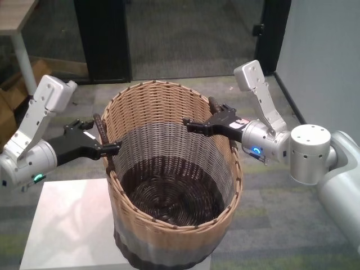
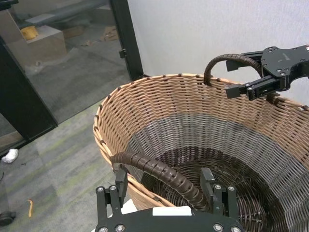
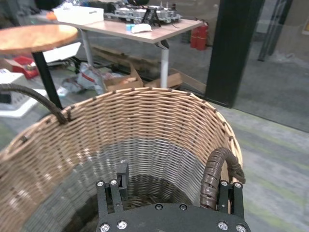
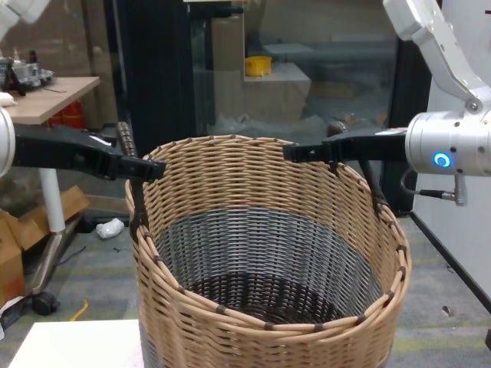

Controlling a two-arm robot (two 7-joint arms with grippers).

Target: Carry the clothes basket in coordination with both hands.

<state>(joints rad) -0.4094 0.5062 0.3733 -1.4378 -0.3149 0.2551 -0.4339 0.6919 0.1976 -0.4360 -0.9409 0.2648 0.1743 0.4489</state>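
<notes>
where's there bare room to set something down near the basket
Bare white table top lies left of the clothes basket; the basket's inside is empty too. It is crowded at the rim: the open left gripper and right gripper straddle the handles.

arms: white links, silver perforated wrists | lights: blue-green rings | fingers [image 1: 109, 148]: slim blk; screws visible

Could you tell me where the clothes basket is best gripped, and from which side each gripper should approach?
Grip the clothes basket by its two wrapped loop handles, left handle and right handle, which stand up from opposite sides of the rim. Each open gripper, left gripper and right gripper, probably does best coming in from its own outer side, fingers straddling the loop.
</notes>
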